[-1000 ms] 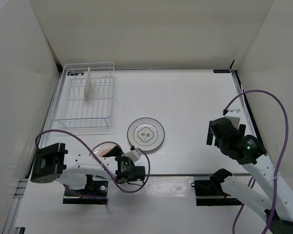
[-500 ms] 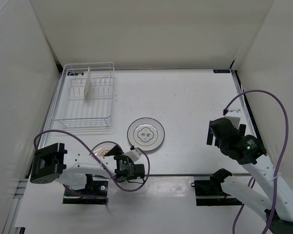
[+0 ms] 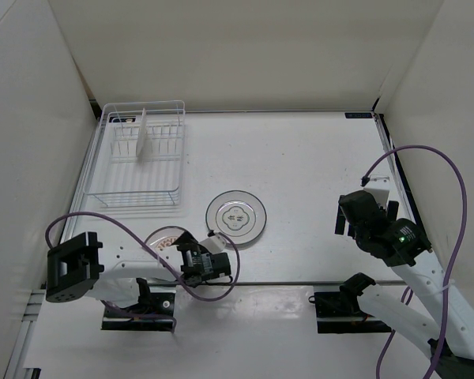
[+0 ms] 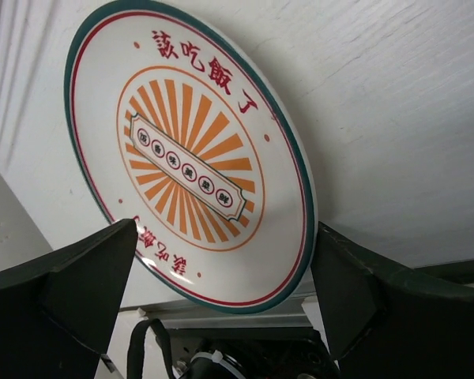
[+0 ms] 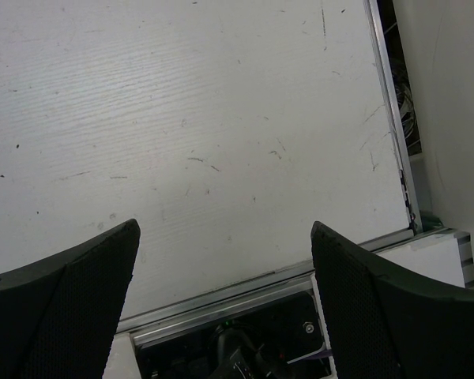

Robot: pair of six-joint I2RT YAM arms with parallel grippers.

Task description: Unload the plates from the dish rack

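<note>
Look, the left fingers [image 4: 71,292] gape wide, the orange-sunburst plate [image 4: 189,158] lies flat on the worktop [image 5: 221,118]; the right fingers [image 5: 71,292] are wide apart, holding nothing.

Three plates [image 3: 235,215]; one dish rack [image 3: 134,194]; two arms [image 3: 411,272].

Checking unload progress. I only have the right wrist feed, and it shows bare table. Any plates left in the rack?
Observer: One. A plate stands on edge in the dish rack, at the table's far left.
Operator: Where are the unloaded ones?
Observer: The white-grey plate lies flat, to the near right of the rack.
Operator: And the left arm?
Observer: Left gripper is open, facing the orange sunburst plate, which lies flat near the left base, not gripped.
</note>
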